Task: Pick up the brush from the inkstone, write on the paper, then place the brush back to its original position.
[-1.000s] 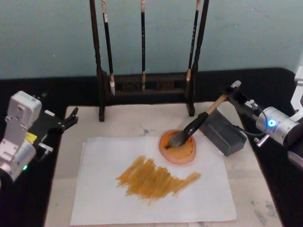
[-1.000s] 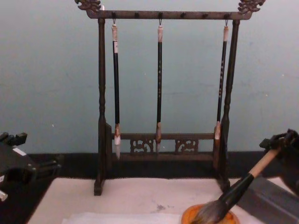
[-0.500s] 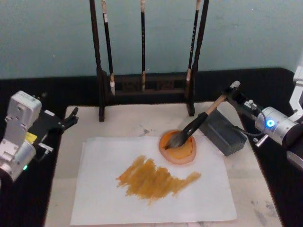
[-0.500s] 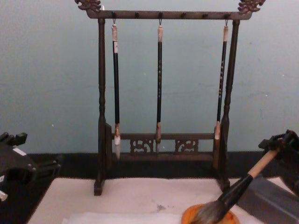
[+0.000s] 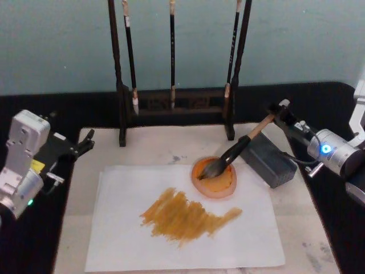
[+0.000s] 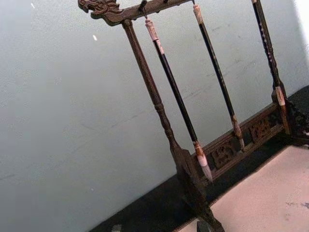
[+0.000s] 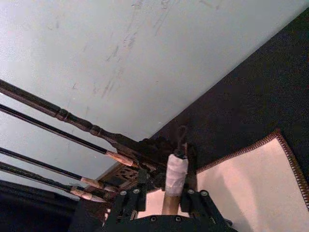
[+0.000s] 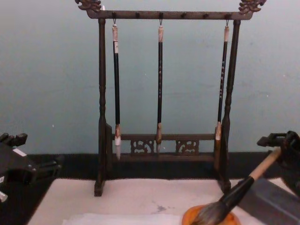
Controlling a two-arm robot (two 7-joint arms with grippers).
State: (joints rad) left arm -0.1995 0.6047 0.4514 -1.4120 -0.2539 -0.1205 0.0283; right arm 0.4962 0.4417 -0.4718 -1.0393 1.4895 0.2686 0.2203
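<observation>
1. Brush [image 5: 236, 147]: tilted, bristles down in the inkstone [image 5: 219, 186], handle rising to the right over a corner of the grey block [image 5: 272, 162].
2. Inkstone: at the far edge of the paper [image 5: 239, 240], just beside the block.
3. Paper: flat on the cream mat [image 5: 159, 145], orange-brown strokes [image 5: 185, 216] across the middle.
4. Right gripper [image 5: 279, 111]: at the handle's white end cap, fingers on either side, slightly parted, with a small gap on one side.
5. Left gripper [image 5: 80, 145]: parked at the mat's left edge, fingers spread, holding nothing.
6. Rack [image 5: 177, 105]: upright behind the mat, three slim brushes hanging.
</observation>
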